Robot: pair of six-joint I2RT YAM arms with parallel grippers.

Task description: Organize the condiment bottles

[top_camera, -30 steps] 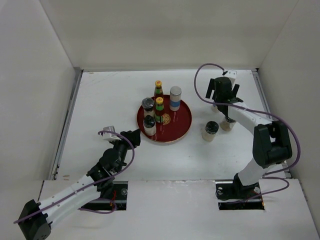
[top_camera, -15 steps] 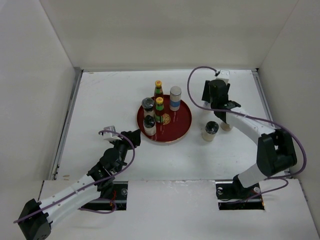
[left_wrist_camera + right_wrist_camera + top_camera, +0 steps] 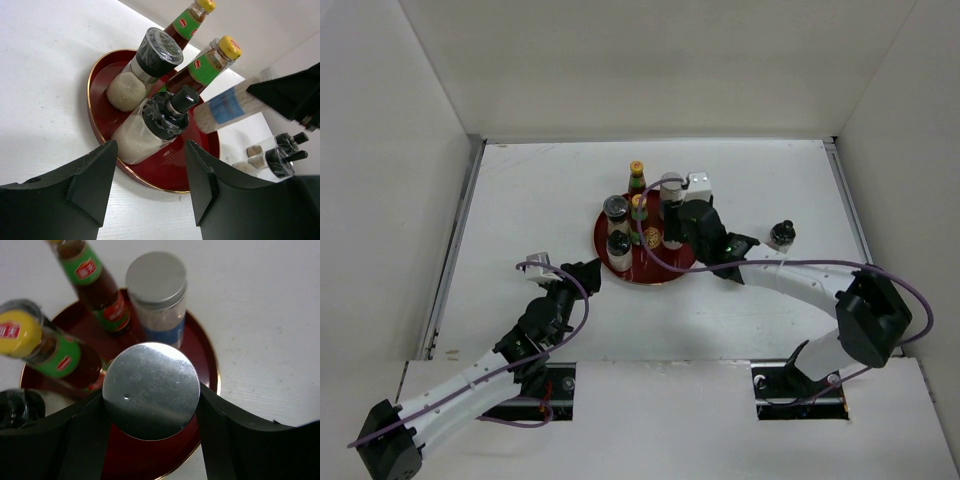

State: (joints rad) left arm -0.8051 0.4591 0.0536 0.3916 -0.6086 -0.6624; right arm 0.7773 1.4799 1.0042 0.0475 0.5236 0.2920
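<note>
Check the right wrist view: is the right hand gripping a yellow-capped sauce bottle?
No, the right hand grips a round silver-lidded shaker jar, not a bottle.

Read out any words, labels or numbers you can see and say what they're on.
No text is legible.
Sauce bottles: red neck badges with white marks, too blurred to read.
Gripped jar: faint stamped marks on its silver lid, too faint to read.
Blue-banded jar: no text visible.
</note>
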